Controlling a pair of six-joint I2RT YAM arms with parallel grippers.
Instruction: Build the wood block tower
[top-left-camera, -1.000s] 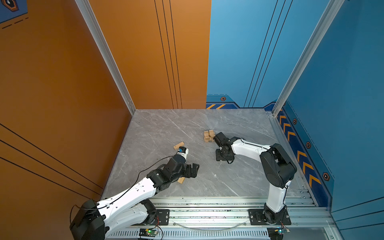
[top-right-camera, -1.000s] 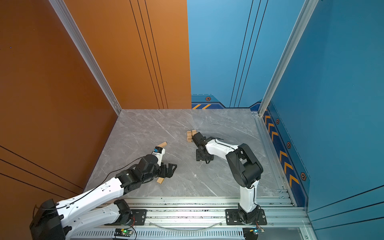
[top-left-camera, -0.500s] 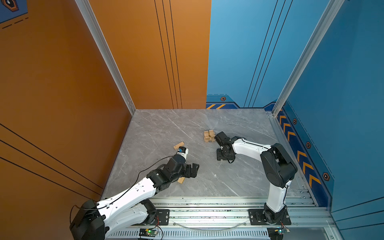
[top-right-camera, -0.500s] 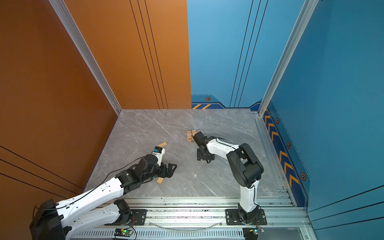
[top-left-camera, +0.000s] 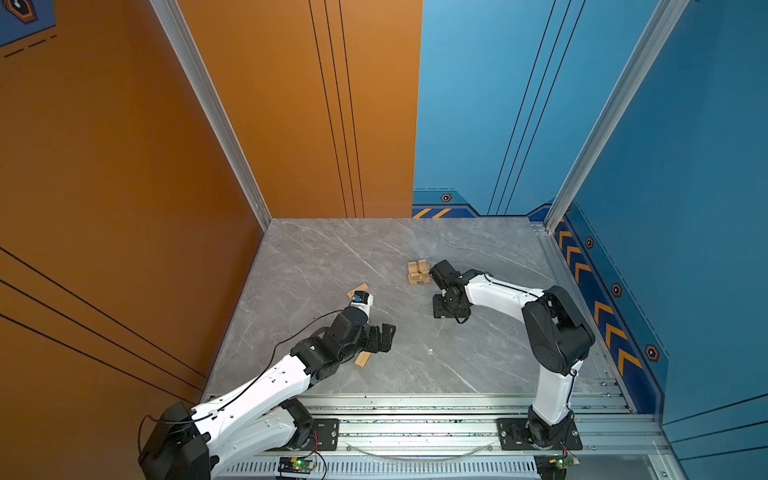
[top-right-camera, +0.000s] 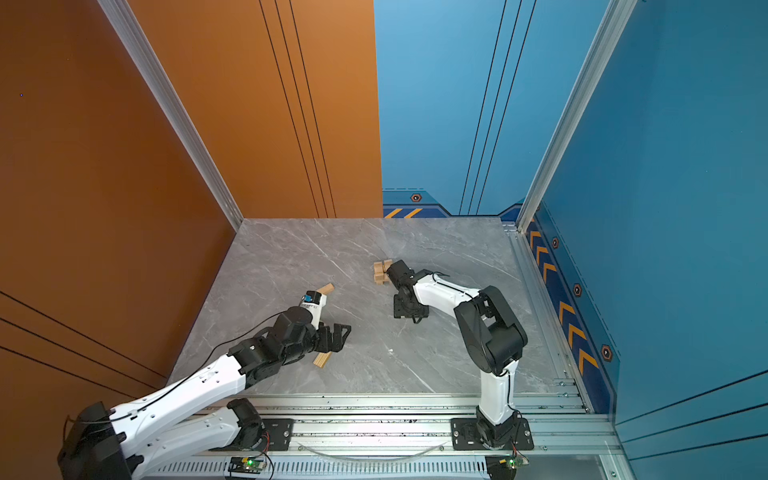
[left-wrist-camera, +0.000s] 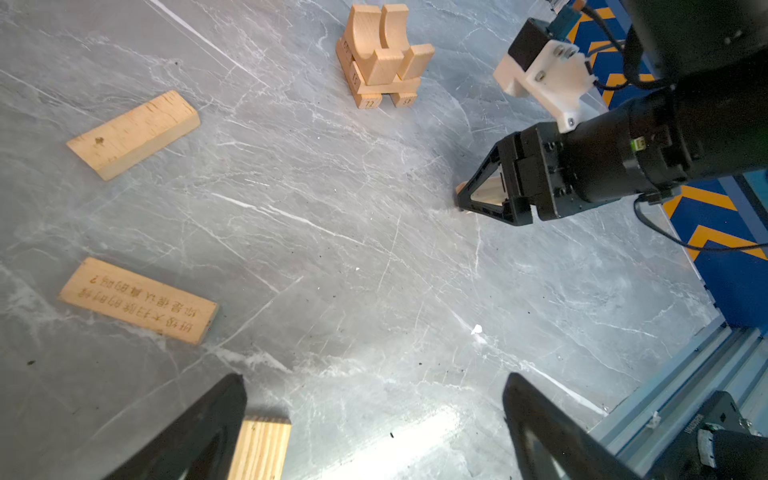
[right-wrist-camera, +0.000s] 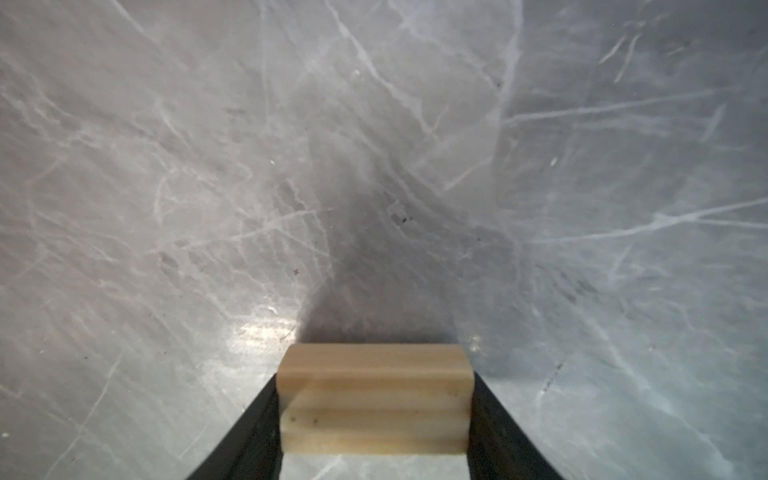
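right gripper (right-wrist-camera: 376, 376): clamped on a pale grooved block (right-wrist-camera: 376, 409), one black finger (right-wrist-camera: 253, 415) flat against each end, the jaws about half closed and stopped by the wood.
right gripper, position: pointed down at the grey marble table (top-left-camera: 332, 257), near its middle and just on the near side of the tower. From where I stood I could not tell whether the grooved block touched the surface.
left gripper (left-wrist-camera: 374, 378): spread wide and holding nothing, both fingers apart over bare table, raised above the near left of the table.
tower (top-left-camera: 418, 272): stood toward the back of the table, right of centre, close beside the wrist of the right arm (top-left-camera: 498, 291) but apart from its fingers. The left wrist view showed numbered short bars at the base, a flat piece across them, further bars, and two half-ring arches side by side on top.
plain slab (left-wrist-camera: 133, 135): lay flat and alone, to the left of the tower and well apart from it.
engraved slab (left-wrist-camera: 139, 301): lay flat, lettered face up, near the plain slab but not touching it.
striped block (left-wrist-camera: 259, 446): lay on the table just beside one finger of the left gripper, partly hidden by it. In a top view the striped block (top-left-camera: 362, 359) peeked out from under that gripper.
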